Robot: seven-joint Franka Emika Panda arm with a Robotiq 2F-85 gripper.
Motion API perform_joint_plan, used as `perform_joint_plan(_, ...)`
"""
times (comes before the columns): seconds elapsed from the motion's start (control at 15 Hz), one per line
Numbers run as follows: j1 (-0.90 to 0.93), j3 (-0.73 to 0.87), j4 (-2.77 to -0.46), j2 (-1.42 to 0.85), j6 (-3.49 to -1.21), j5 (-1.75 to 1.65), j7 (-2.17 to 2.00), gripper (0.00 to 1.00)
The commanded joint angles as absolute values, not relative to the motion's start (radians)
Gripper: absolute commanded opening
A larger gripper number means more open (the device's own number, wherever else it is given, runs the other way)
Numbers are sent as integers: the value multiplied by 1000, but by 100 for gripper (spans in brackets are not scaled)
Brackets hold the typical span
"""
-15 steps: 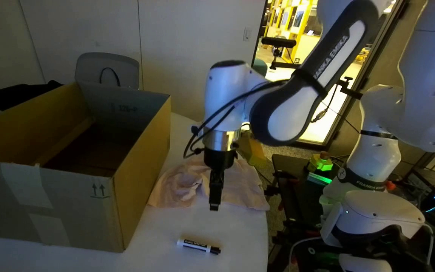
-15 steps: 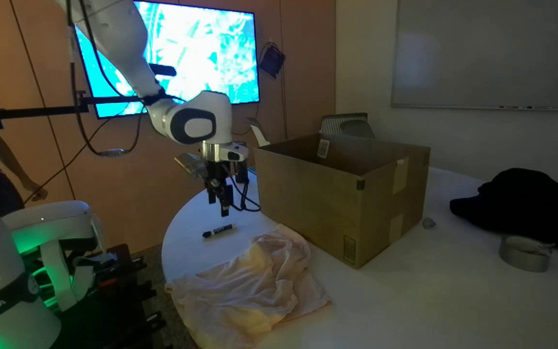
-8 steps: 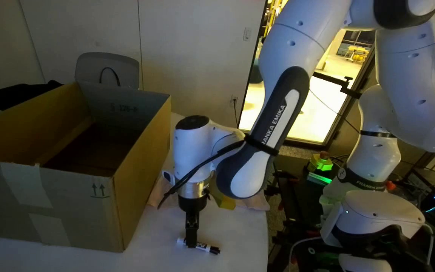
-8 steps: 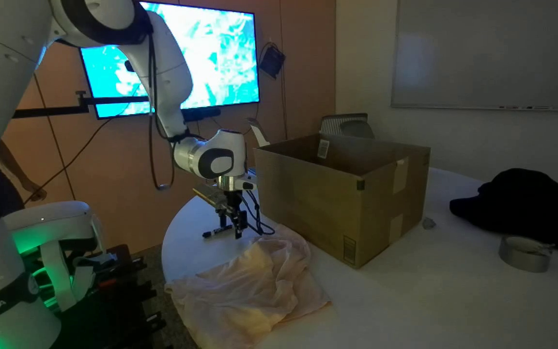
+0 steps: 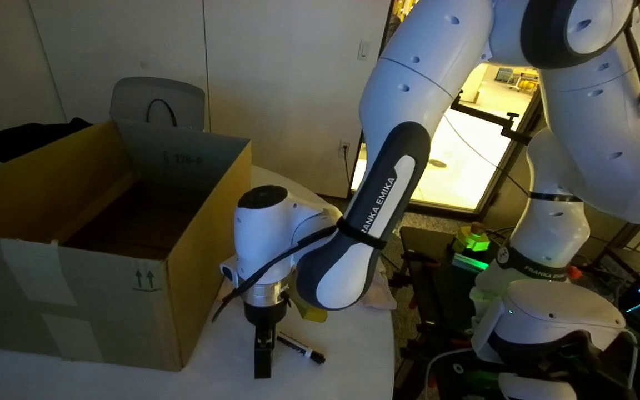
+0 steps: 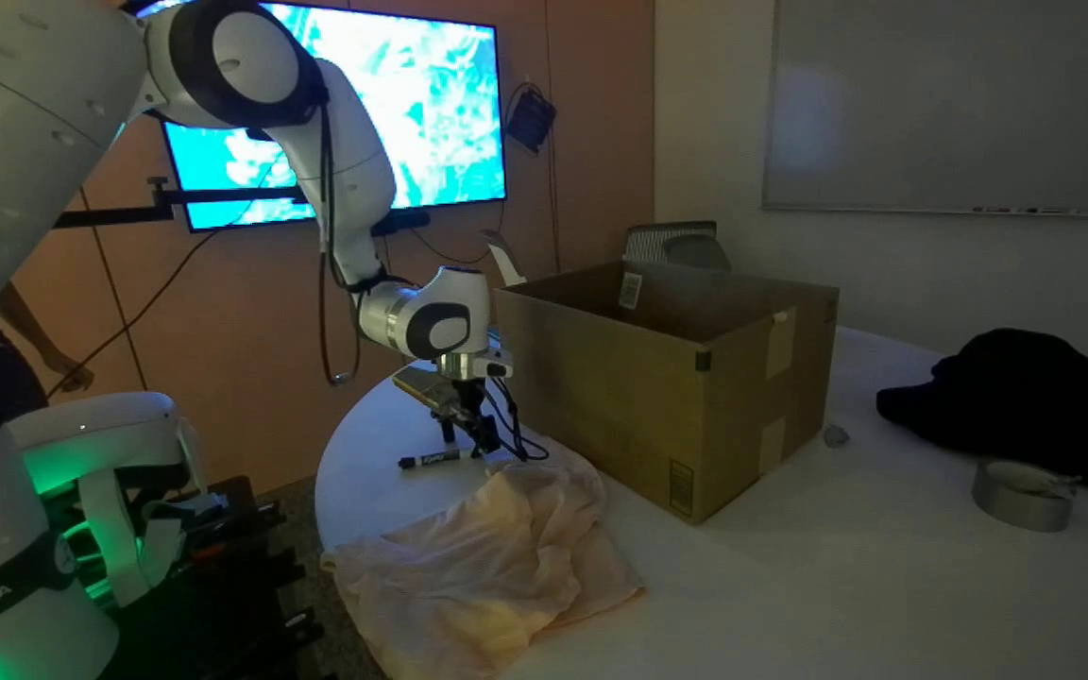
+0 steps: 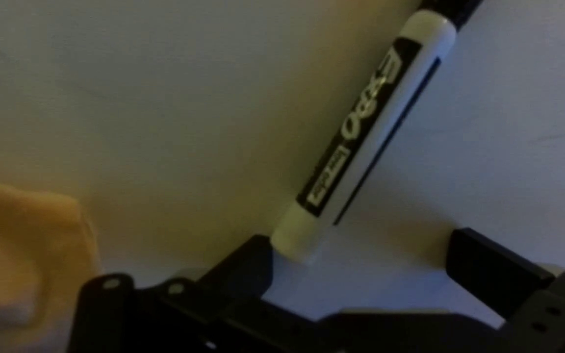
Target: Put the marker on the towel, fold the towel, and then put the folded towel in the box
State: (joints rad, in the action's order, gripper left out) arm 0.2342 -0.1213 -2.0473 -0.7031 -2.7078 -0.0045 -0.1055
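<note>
The robot arm (image 5: pixel 384 200) bends down over the white tabletop (image 6: pixel 846 576), its claw (image 7: pixel 361 245) low and pointing straight at the surface; the two fingers (image 7: pixel 493 269) stand wide apart, with bare white showing between their tips; the marker (image 7: pixel 371 125), white with a black end, lies flat on the tabletop just beside the claw, its black end pointing away from the box (image 6: pixel 601 397) in both exterior views; from the wrist view I make out its white end right at one fingertip, the rest slanting away past the claw; whether that fingertip touches it I can't tell; the towel (image 6: pixel 497 567), pale pink and rumpled, lies near the marker, spread loosely to the tabletop's rounded edge; in an exterior view the arm covers much of the towel (image 5: pixel 381 295); the box, brown cardboard, stands open-topped just beside the towel, with the claw outside it and near its side. Farther along the tabletop, well apart from the marker, a gray roll of tape (image 6: pixel 1023 501) sits by a heap of black cloth (image 6: pixel 1007 406); past the box I see a gray chair (image 5: pixel 128 103); a big screen (image 6: pixel 440 104) glows blue and white behind the arm, and a whiteboard (image 6: pixel 960 104) hangs beyond the box.
</note>
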Motion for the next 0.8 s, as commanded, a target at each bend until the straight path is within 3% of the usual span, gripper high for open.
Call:
perform_joint_plan(0.0,270,-90,-2013,-722,-2685,-25,-131,100)
perform_joint_plan(0.73,289,-85,-2138,-606,-2627,-13,-164,100)
